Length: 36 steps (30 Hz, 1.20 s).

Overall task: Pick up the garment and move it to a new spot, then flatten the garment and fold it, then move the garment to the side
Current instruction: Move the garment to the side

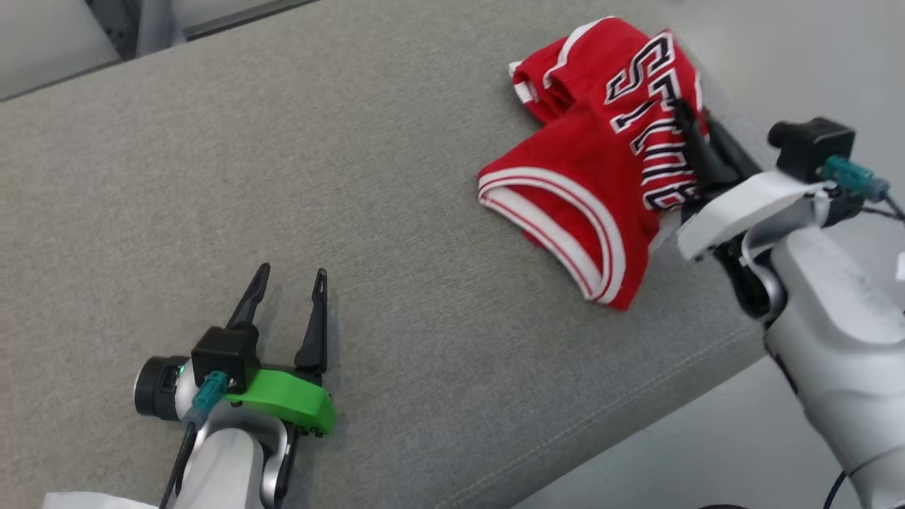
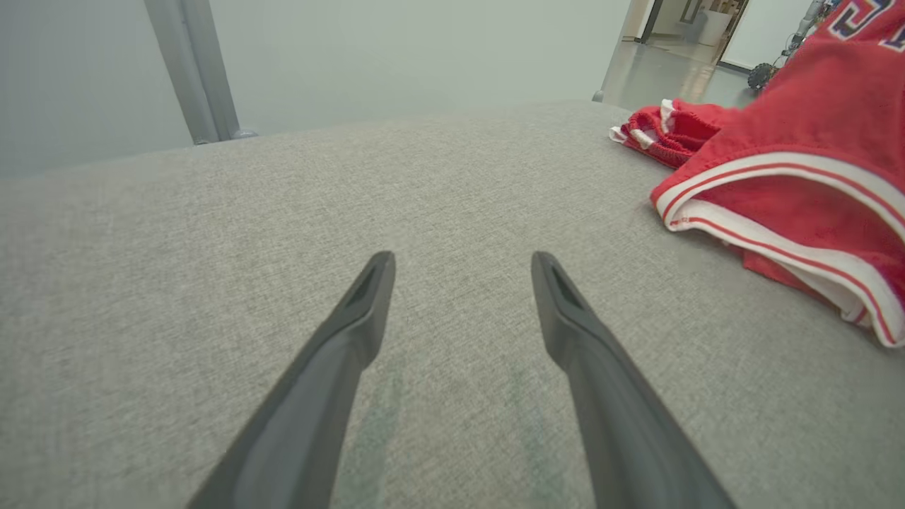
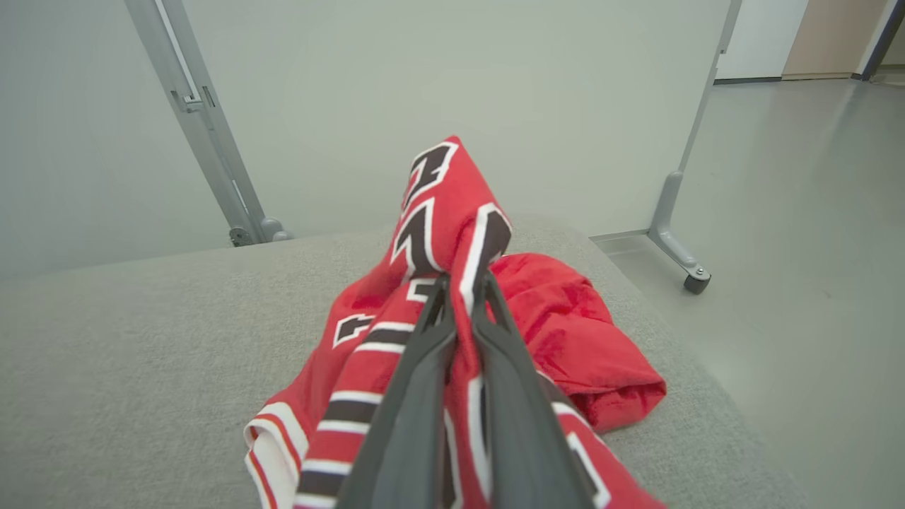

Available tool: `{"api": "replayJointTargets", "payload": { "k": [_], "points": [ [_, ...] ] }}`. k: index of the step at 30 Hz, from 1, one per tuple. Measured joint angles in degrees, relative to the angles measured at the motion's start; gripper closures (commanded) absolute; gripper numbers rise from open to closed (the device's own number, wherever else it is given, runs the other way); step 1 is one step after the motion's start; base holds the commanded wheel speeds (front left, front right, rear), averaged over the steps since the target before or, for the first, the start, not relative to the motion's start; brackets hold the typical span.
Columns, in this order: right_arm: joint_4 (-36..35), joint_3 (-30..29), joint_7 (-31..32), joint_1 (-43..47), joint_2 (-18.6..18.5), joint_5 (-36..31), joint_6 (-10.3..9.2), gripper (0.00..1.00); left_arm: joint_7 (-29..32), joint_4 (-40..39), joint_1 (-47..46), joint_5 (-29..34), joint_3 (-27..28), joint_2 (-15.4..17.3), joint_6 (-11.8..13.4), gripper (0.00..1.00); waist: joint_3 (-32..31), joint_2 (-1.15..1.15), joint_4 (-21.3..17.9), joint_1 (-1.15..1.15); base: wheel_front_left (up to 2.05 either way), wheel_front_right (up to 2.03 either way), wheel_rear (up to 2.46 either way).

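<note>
On the grey cushion, right pincer clamps the red jersey; left pincer spread wide.

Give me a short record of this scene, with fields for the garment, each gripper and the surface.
garment: red jersey, white trim, black lettering, bunched near the surface's right edge
right gripper: shut on the red jersey, one fold raised, the rest lying on the surface
left gripper: open, holding nothing, apart from the jersey
surface: grey woven fabric
</note>
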Motion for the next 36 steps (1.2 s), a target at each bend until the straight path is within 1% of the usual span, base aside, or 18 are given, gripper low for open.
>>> {"api": "replayJointTargets", "payload": {
  "k": [6, 11, 14, 15, 16, 17, 22, 24, 26, 30, 32, 35, 36],
  "points": [
    [8.0, -5.9, 0.0, -6.5, -3.6, -2.3, 0.00, 1.00, 0.0, -0.5, -1.1, 1.8, 0.9, 0.3, -0.5, 0.00, 3.6, 0.00, 4.3, 0.00, 0.00, 0.00, 0.00],
    [17.2, -12.2, 0.0, -8.0, -7.1, -6.6, 0.00, 1.00, 0.0, -1.1, -2.0, 2.7, 0.9, 0.2, -1.0, 0.00, 5.9, 0.00, 7.6, 0.00, 0.00, 0.00, 0.00],
    [21.2, -17.6, 0.0, -8.4, -8.2, -9.3, 0.01, 1.00, 0.0, -1.4, -2.6, 2.8, 0.9, 0.2, -1.0, 0.00, 6.8, 0.00, 9.5, 0.00, 0.00, 0.00, 0.00],
    [22.6, -19.2, 0.0, -8.6, -8.2, -10.3, 0.01, 0.98, 0.0, -1.5, -2.7, 2.8, 0.9, 0.2, -1.0, 0.00, 7.0, 0.00, 10.0, 0.00, 0.00, 0.00, 0.00],
    [23.7, -20.4, 0.0, -8.7, -8.1, -11.3, 0.00, 0.14, 0.0, -1.5, -2.7, 2.9, 1.0, 0.2, -1.0, 0.00, 7.2, 0.00, 10.4, 0.00, 0.00, 0.00, 0.00],
    [24.4, -21.4, 0.0, -8.6, -7.7, -12.5, 0.01, 0.00, 0.0, -1.5, -2.7, 3.1, 1.0, 0.2, -1.0, 0.00, 7.4, 0.00, 10.9, 0.01, 0.00, 0.00, 0.00],
    [27.5, -25.9, 0.0, -8.1, -7.2, -17.2, 0.01, 0.00, 0.0, -1.0, -2.5, 3.2, 1.3, 0.1, -1.1, 0.00, 7.1, 0.00, 11.9, 0.00, 0.00, 0.00, 0.00],
    [27.1, -28.3, 0.0, -7.2, -7.2, -19.4, 0.01, 0.00, 0.0, -0.8, -2.3, 3.2, 1.5, 0.1, -1.0, 0.00, 6.4, 0.00, 12.0, 0.00, 0.00, 0.00, 0.00],
    [24.2, -30.2, 0.0, -5.9, -6.3, -21.6, 0.00, 0.00, 0.0, -0.8, -1.9, 3.0, 1.8, 0.0, -1.0, 0.00, 5.5, 0.00, 12.2, 0.00, 0.00, 0.00, 0.00],
    [16.2, -31.5, 0.0, -0.9, -1.1, -23.7, 0.01, 0.00, 0.0, -0.7, -0.5, 2.6, 2.9, 0.0, 0.0, 0.00, 3.1, 0.00, 12.7, 0.00, 0.00, 0.00, 0.00],
    [12.0, -30.3, 0.0, 2.4, 1.3, -24.3, 0.00, 0.00, 0.0, -0.3, 0.8, 2.0, 3.9, 0.0, 0.5, 0.00, 1.6, -0.01, 12.9, 0.00, 0.00, 0.00, 0.00],
    [6.4, -26.5, 0.0, 6.8, 4.9, -24.5, 0.01, 0.00, 0.0, 0.0, 2.8, 1.1, 5.7, 0.0, 1.2, 0.00, -0.7, -0.01, 13.3, 0.01, 0.00, 0.00, 0.00],
    [5.0, -25.0, 0.0, 8.0, 5.5, -24.3, 0.01, 0.00, 0.0, 0.1, 3.3, 0.9, 6.2, 0.0, 1.5, 0.00, -1.5, 0.00, 13.4, 0.00, 0.00, 0.00, 0.00]
  ]
}}
